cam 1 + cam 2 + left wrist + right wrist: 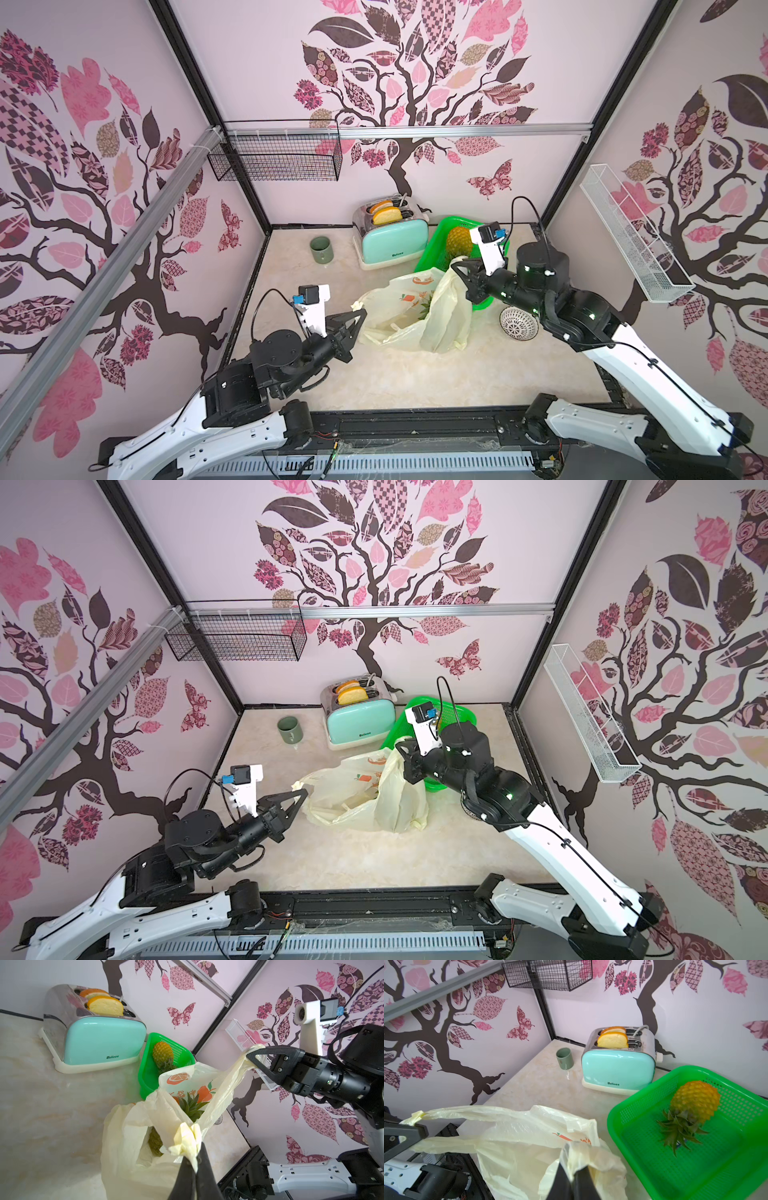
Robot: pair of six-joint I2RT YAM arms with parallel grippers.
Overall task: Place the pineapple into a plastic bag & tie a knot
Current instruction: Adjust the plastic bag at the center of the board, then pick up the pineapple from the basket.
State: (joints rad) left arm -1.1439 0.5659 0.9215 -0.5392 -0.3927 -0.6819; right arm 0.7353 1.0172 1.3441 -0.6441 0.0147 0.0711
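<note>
Surface: everything is carried by a pale marbled surface (415, 374).
Left tool: the left tool (360, 312) is closed tight, its jaws pinched on a crumpled handle end (185, 1140) of the plastic bag (415, 320). In both top views it is raised off the surface at the bag's left side.
Plastic bag: the pale-yellow bag, printed with orange fruits, is stood on the middle of the surface. Its mouth is pulled open between the two tools, and its lower folds are rested on the surface.
Bagged pineapple: in the left wrist view a pineapple (154, 1142) is seen inside the bag, its green crown (191, 1105) turned toward the printed side.
Handles: the two handles are held well apart, untied.
Right tool: the right tool (456, 266) is likewise fully closed, clamped on the other handle (254, 1048), which is stretched taut up from the bag at its far right side.
White dish: a small round white dish (518, 324) with a dark pattern is partly hidden under the right arm.
Green basket: a green plastic basket (434, 249) is set just behind the bag. A second pineapple (459, 241) is laid on its side in it.
Toaster: a mint-green toaster (392, 245) is placed just left of the basket, with bread slices (386, 215) in its slots.
Cup: a grey-green cup (320, 249) is stood further left, apart from the toaster.
Walls: a black wire basket (278, 162) is hung on the back rail and a white wire basket (636, 241) on the right wall.
</note>
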